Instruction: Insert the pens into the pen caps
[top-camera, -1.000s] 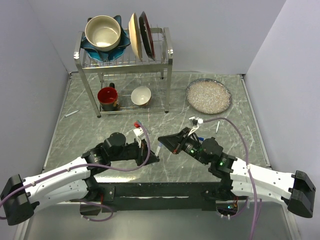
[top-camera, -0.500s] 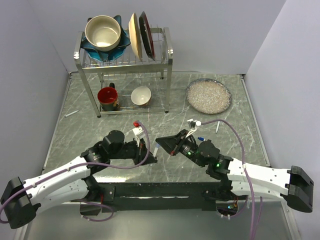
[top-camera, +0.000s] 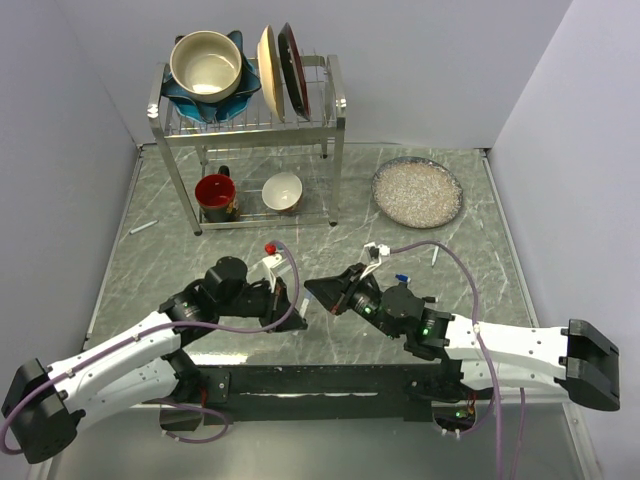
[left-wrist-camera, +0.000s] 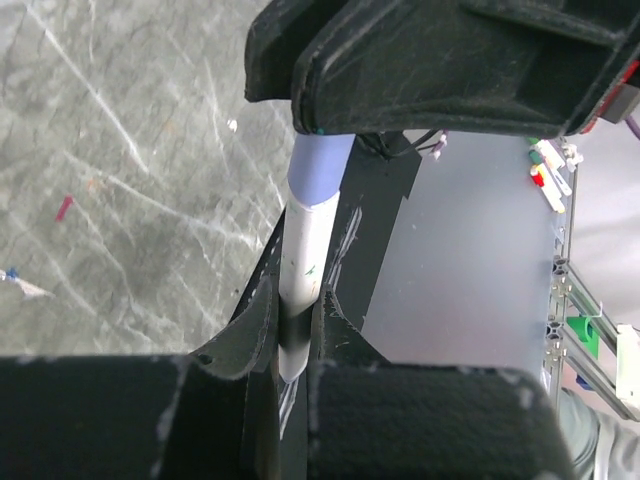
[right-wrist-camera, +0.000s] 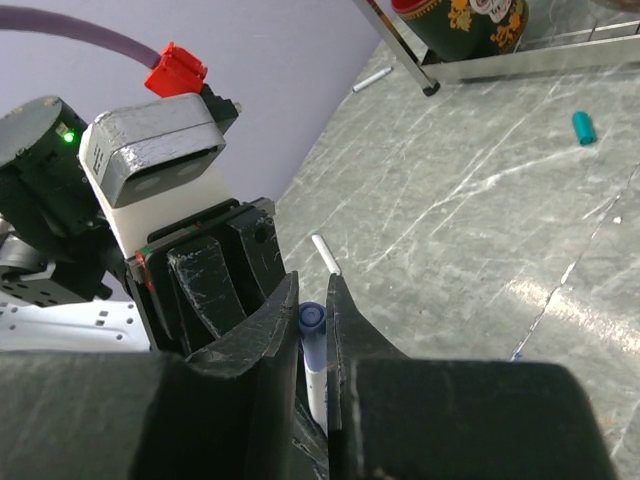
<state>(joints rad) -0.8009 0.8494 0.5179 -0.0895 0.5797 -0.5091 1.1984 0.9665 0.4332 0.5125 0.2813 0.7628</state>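
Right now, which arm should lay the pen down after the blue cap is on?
The left. The left gripper clamps the pen around its white barrel, so it can carry it down. The right gripper only pinches the blue cap at the tip and would probably just let go.

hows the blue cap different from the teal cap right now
Colour: the blue cap is periwinkle, the teal cap green-blue. Place: the blue cap sits between the right gripper's fingers; the teal cap lies loose on the table. State: the blue cap is on the end of a white pen held by the left gripper; the teal cap has no pen. Both are short plastic cylinders.
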